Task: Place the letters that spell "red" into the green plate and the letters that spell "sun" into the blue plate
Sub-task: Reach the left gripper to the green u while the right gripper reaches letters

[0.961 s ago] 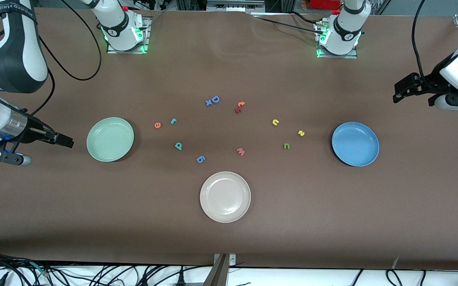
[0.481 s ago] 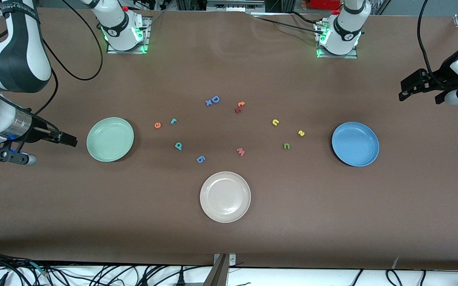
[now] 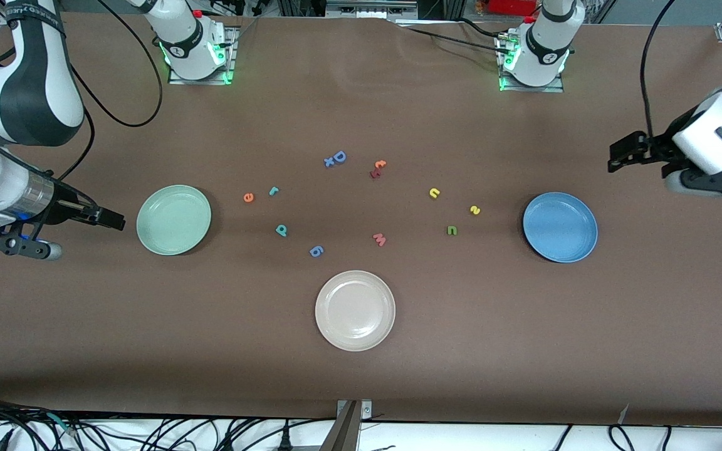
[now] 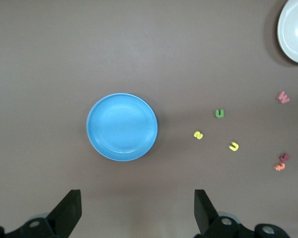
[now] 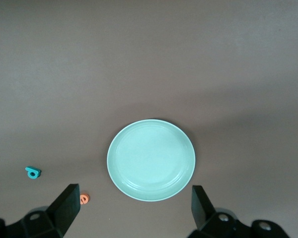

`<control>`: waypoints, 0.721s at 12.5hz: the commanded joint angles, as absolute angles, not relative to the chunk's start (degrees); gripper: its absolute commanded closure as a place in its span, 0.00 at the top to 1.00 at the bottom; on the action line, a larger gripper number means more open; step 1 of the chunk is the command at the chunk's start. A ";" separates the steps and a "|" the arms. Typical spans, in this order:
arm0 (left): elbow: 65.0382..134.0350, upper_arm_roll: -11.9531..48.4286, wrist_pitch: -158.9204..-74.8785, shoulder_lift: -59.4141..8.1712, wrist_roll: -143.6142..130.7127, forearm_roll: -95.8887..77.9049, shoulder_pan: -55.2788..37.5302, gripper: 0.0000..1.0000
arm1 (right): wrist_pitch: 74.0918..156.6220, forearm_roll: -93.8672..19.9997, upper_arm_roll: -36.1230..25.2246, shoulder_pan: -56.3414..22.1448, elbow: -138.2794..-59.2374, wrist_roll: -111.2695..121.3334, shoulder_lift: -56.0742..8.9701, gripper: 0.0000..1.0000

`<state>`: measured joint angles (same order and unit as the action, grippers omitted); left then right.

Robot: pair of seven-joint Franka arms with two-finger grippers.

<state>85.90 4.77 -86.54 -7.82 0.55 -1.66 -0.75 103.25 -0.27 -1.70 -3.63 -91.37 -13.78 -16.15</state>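
Your left end effector (image 3: pixel 617 156) hangs spread and empty over bare worktop (image 3: pixel 361 388) at the left arm's end, near the blue plate (image 3: pixel 559 227). Your right end effector (image 3: pixel 110 220), also spread and empty, hangs just beside the green plate (image 3: pixel 173 219). Both plates hold nothing. The orange "e" (image 3: pixel 248 198), teal "r" (image 3: pixel 273 191) and teal "d" (image 3: pixel 281 230) lie near the green plate; the yellow "n" (image 3: pixel 434 193), yellow "s" (image 3: pixel 475 210) and green "u" (image 3: pixel 452 230) lie nearer the blue one. Each wrist view shows its own fingertips near the bottom frame edge.

Even overhead light, soft shadows, sharp focus.
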 commanded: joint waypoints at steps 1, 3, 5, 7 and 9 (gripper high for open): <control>85.07 5.54 -85.69 -12.72 1.67 -3.16 -2.20 1.00 | 102.57 -1.41 -1.41 -3.52 -91.58 -13.45 -15.82 0.99; 85.52 5.54 -85.87 -15.89 0.79 -3.16 -4.82 1.00 | 102.66 -1.41 -1.41 -3.69 -91.76 -13.53 -15.82 0.99; 85.34 5.54 -88.14 -20.37 0.79 -3.34 -7.63 1.00 | 102.74 -1.41 -1.41 -4.22 -91.93 -13.97 -15.82 0.99; 85.52 5.54 -92.53 -24.76 0.62 -3.69 -9.92 1.00 | 103.09 -1.41 -1.41 -4.22 -92.37 -14.06 -15.82 0.99; 85.60 5.54 -96.13 -27.76 -1.48 -3.78 -10.89 1.00 | 103.18 -1.41 -1.41 -4.39 -92.46 -14.24 -15.82 0.99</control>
